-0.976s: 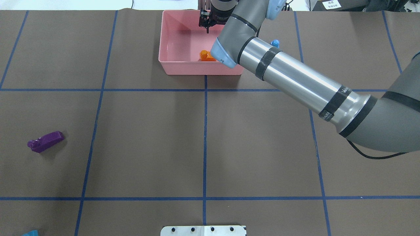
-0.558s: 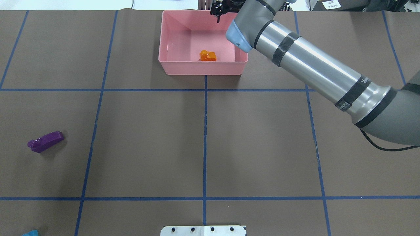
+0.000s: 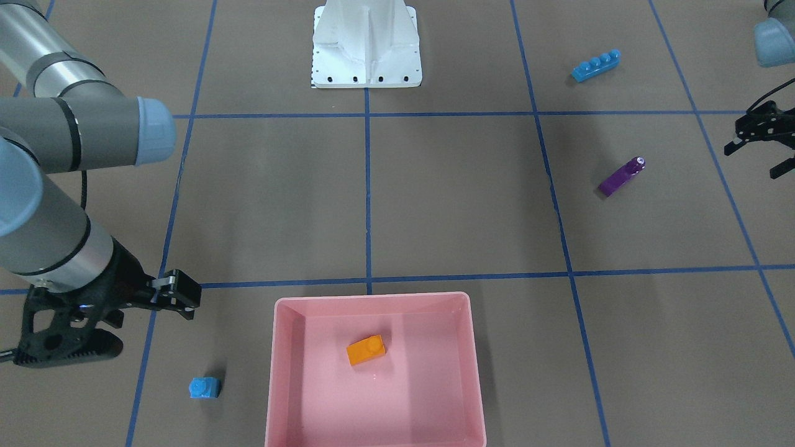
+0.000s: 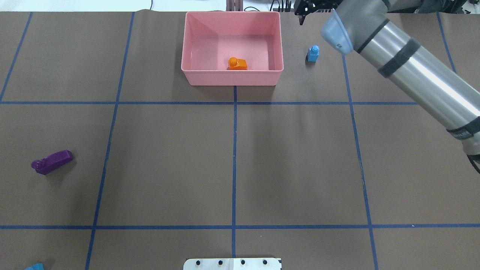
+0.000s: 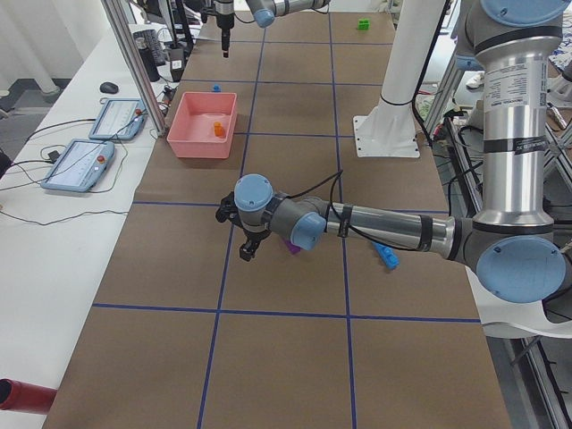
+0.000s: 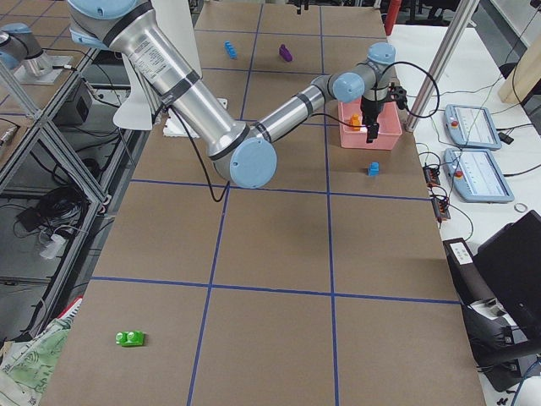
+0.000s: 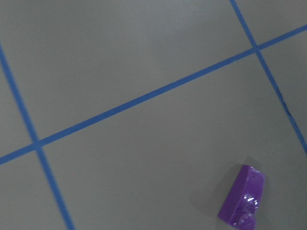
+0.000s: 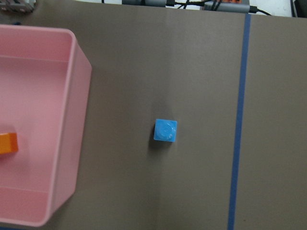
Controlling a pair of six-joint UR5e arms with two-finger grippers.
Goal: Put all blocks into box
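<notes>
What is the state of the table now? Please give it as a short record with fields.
box: pink tray, far centre
inside box: orange block
beside box, robot's right: small blue block
robot's left side: purple wedge, long blue block
far right end: green block
left pincer: open, empty
right pincer: open, empty, near small blue block

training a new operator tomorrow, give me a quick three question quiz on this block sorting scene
1. True or false: the orange block lies inside the pink box.
2. Which block rests on the table just beside the box? A) purple wedge B) small blue block C) green block
3. Taking all views together, how many blocks are still outside the box?

Key: 1 true; 2 B; 3 four.
</notes>
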